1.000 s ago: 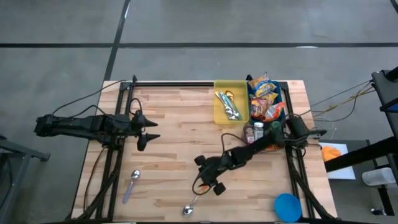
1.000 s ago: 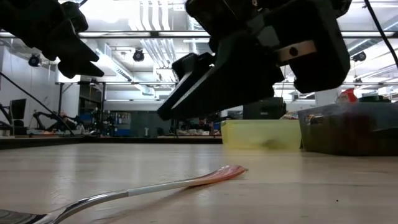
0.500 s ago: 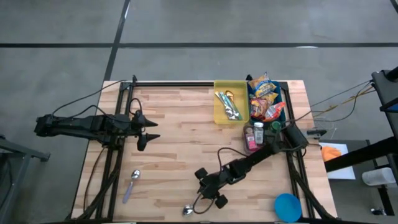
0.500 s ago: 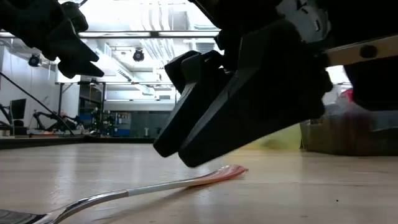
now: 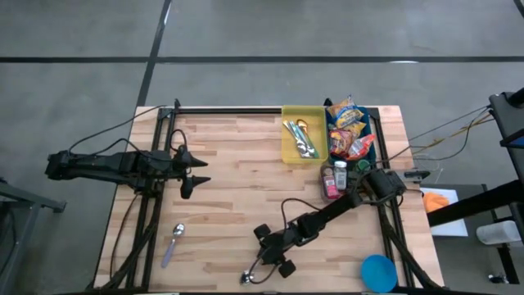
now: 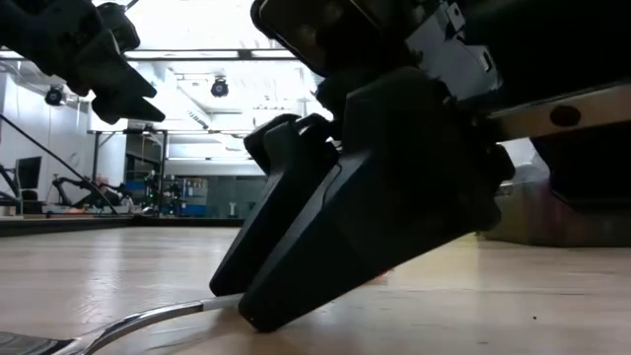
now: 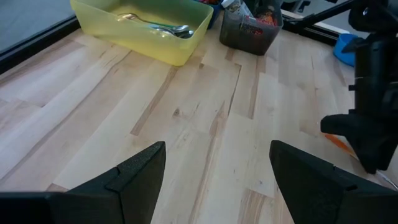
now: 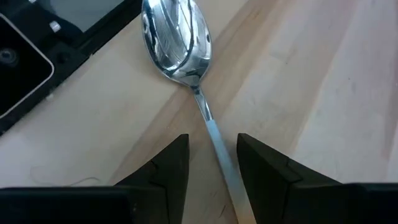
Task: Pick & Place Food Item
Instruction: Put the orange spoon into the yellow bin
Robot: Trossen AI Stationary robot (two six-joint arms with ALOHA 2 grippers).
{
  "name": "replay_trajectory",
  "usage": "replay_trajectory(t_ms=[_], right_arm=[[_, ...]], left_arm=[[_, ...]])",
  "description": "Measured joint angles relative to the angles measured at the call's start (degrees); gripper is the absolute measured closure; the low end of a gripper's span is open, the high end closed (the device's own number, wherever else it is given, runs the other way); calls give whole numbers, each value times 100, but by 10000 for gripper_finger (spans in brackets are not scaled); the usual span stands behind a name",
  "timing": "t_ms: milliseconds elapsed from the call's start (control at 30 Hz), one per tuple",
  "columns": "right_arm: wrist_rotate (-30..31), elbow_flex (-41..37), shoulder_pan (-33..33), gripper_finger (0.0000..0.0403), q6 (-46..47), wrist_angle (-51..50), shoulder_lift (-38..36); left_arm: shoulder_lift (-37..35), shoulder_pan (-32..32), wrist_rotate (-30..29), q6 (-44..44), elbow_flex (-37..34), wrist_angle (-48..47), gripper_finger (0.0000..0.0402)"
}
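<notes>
Spoon point(image 8: 177, 43) lies flat on the table point(image 5: 229, 188), handle running between the right gripper point(image 8: 211, 163)'s partly open, empty fingers. Closing too high could skid the thin handle away. Left gripper point(image 7: 214, 168) waits open, well apart.

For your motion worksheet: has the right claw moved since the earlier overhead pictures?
Yes. The right claw has moved away from the yellow bin toward the table's near edge, and now straddles the spoon handle.

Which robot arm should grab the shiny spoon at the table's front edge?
Probably the right one. Its pincer already straddles the spoon handle with fingers apart, right above the wood. The left pincer waits open far across the table, beside its own base.
</notes>
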Motion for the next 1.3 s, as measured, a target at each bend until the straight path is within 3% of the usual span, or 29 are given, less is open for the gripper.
replay_trajectory(t_ms=[467,800,1300], right_arm=[[265,14,7,273,156,-189,65],[157,2,0,384,135,-219,63],[-48,-8,-7,383,318,-211,43]], left_arm=[[2,1,0,-1,1,3,112],[2,0,-1,1,1,4,112],[2,2,-2,1,1,3,112]])
